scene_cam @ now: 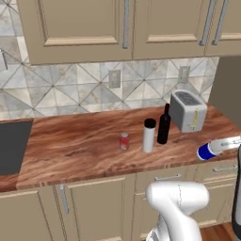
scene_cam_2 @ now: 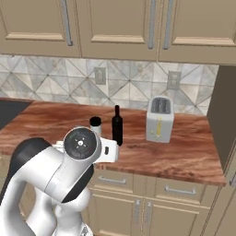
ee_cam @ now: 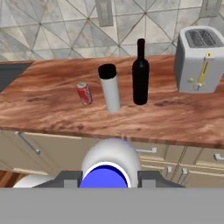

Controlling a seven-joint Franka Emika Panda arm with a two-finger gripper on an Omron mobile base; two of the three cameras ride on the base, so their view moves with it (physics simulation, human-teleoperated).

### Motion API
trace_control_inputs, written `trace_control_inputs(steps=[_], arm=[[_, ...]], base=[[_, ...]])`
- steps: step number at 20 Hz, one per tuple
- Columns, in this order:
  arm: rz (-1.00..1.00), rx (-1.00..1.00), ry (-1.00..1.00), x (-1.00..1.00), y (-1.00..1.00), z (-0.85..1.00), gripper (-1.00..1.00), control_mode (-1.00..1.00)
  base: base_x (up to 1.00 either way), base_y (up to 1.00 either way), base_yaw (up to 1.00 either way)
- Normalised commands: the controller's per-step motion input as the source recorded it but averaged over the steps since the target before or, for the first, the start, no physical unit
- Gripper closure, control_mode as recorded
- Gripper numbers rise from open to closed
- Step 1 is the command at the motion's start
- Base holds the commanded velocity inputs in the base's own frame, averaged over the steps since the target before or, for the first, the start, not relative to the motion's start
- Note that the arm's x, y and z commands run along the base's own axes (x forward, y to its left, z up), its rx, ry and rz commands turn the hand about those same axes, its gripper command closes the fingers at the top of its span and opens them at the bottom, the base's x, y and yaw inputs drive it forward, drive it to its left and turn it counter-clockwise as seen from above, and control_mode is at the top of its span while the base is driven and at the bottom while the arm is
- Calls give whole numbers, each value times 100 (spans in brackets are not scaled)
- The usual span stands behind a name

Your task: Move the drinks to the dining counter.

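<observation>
On the reddish wood-grain countertop (scene_cam: 80,146), three drinks stand upright in a loose row near the middle of the left base view: a short red can (scene_cam: 124,141) furthest left, a tall pale-grey cylinder with a black cap (scene_cam: 148,135) just right of it, and a slim black bottle (scene_cam: 164,124) beside that, slightly further back. All three are closed, so what is inside them cannot be seen. In the hand view the same row sits in the upper centre, with can, cylinder and bottle close together but apart from each other.

The fourth drink, a small blue-and-white bottle (scene_cam: 207,150), appears at the right edge of the left base view, lying sideways in the air off the counter's front edge, its round blue end facing left. In the hand view it lies at the bottom centre as a rounded white body with a blue disc end, and the gripper (ee_cam: 109,178) has its dark fingers (ee_cam: 65,179) pressed against either side, partly closed around it.

A boxy silver toaster (scene_cam: 188,111) with two top slots and a yellow lever stands right of the black bottle. Behind is a wall of grey triangular-patterned tile (scene_cam: 70,84); beige panelled cabinets (scene_cam: 94,207) with metal bar handles lie above and below.
</observation>
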Motion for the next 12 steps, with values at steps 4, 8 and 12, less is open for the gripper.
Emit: trace_control_inputs(steps=[4, 8, 12], arm=[[0, 0, 0, 0, 0, 0, 100, 100], [0, 0, 0, 0, 0, 0, 100, 100], [0, 0, 0, 0, 0, 0, 100, 100]], base=[[-80, 0, 0], [-40, 0, 14], [-11, 0, 28]])
